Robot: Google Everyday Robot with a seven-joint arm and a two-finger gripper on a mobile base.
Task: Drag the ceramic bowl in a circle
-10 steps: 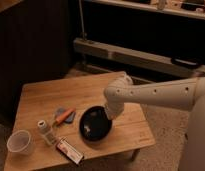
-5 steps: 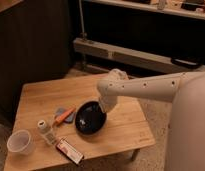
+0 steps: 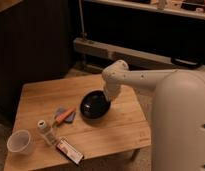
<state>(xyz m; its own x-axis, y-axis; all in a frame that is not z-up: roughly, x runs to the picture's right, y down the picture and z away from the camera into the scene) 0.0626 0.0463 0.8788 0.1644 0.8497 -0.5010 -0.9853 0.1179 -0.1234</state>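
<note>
Over the wooden table [image 3: 48, 95] the ceramic bowl [image 3: 94, 105] is tilted, a little to the right of the middle of the top, black and glossy with some pale shine inside. The gripper [image 3: 109, 101] is at the right rim of the bowl, at the end of the white arm [image 3: 141, 80], which comes from the right side of the view and bends down over the table. The gripper is shut and appears to touch the rim, but its end is dark against the dark bowl, so I cannot tell whether it holds the rim or only rests on it. The bowl does not lie flat on the table. To the left of the bowl, near it but not touching, there is an orange object [image 3: 64, 115] lying across a grey-blue piece [image 3: 61, 113]. Further left and nearer to the front edge stands a small bottle [image 3: 44, 128], upright. A white cup [image 3: 19, 142] stands at the front left corner, well apart from the bowl. A flat packet [image 3: 69, 151] lies near the front edge, between the cup and the bowl.
</note>
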